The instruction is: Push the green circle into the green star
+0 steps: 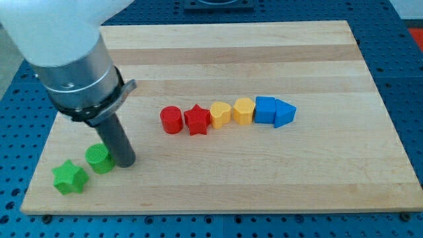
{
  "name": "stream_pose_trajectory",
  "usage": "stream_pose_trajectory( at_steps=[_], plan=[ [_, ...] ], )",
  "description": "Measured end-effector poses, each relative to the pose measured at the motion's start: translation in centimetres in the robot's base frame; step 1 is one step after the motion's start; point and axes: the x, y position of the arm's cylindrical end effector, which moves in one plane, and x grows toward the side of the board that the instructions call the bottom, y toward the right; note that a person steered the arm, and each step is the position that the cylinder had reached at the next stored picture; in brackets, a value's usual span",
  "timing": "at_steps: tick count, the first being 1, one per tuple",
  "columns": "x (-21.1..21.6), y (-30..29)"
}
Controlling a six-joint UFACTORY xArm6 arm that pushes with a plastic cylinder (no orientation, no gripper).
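You see my tip (125, 160), a bare rod with no pincer, touching the green circle (99, 158) at its 3 o'clock; the green star (69, 177) sits just beside the circle at 8 o'clock

The worktop (317, 178) is pale wood with visible grain in long strips, matt. The green circle (98, 158) has a ribbed top; the green star (69, 176) looks smooth, probably plastic. A brushed metal collar (76, 73) shines dully.
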Motion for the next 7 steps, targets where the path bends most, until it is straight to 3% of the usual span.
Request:
stream_pose_trajectory(
  at_steps=[1,4,7],
  plan=[
    [-0.6,2.6],
    [-0.4,-2.8],
    [-2.4,-0.5]
  ],
)
